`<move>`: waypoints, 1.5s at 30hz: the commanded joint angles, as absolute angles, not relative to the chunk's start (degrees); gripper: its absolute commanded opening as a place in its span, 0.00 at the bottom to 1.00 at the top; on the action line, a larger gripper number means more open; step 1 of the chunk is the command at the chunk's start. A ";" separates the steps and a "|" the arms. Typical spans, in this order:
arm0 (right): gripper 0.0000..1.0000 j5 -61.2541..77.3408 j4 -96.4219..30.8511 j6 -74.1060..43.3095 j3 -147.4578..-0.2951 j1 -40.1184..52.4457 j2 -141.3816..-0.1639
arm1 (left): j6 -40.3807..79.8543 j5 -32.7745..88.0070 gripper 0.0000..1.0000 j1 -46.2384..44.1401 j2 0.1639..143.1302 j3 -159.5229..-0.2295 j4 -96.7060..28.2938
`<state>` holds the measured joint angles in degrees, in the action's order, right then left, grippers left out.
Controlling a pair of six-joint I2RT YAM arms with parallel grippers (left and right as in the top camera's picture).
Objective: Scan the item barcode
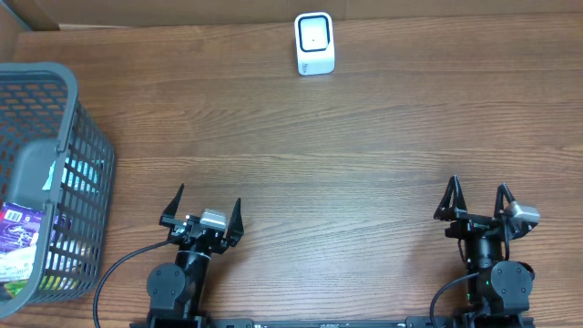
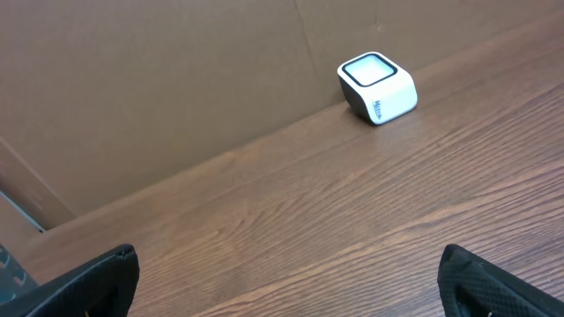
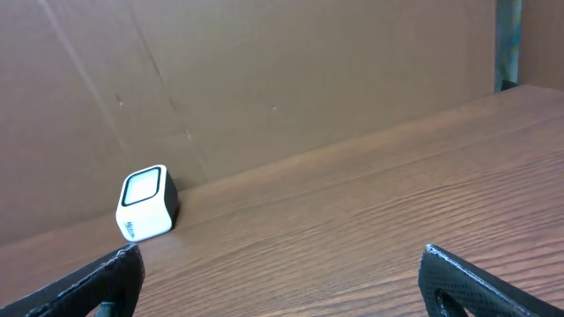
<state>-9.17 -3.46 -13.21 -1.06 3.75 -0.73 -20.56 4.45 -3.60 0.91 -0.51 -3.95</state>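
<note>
1. My left gripper (image 1: 209, 196) is at the near table (image 1: 346, 146) edge. Jaws are spread wide and holding nothing.
2. My right gripper (image 1: 476, 185) is at the near edge on the other side, also wide open and holding nothing.
3. The item, a purple packet (image 1: 20, 239), lies inside the grey basket (image 1: 91, 182) at the far left. It is well apart from both grippers, nearer my left one. I can't make out a barcode on it.
4. The scanner (image 1: 314, 43) stands at the far edge, about mid-table, against the cardboard wall (image 2: 176, 79), well apart from both grippers.
5. Left wrist: fingers (image 2: 97, 282) show only in the bottom corners. The scanner (image 2: 377, 86) is far ahead to the right, with bare wood between.
6. Right wrist: fingers (image 3: 485, 282) are again in the bottom corners. The scanner (image 3: 146, 202) is ahead on the left, screen tilted up.
</note>
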 commanded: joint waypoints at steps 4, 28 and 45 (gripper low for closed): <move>1.00 -3.20 -2.74 -12.38 -0.47 3.57 -0.16 | -13.08 9.32 1.00 -3.01 0.25 -0.36 0.27; 1.00 13.65 -16.10 -11.88 -32.99 3.51 -18.48 | -6.39 16.27 1.00 -3.01 30.52 -42.54 -23.42; 1.00 21.89 -43.88 -11.94 -65.43 3.51 -48.49 | -6.35 26.04 1.00 -3.01 71.40 -101.27 -59.53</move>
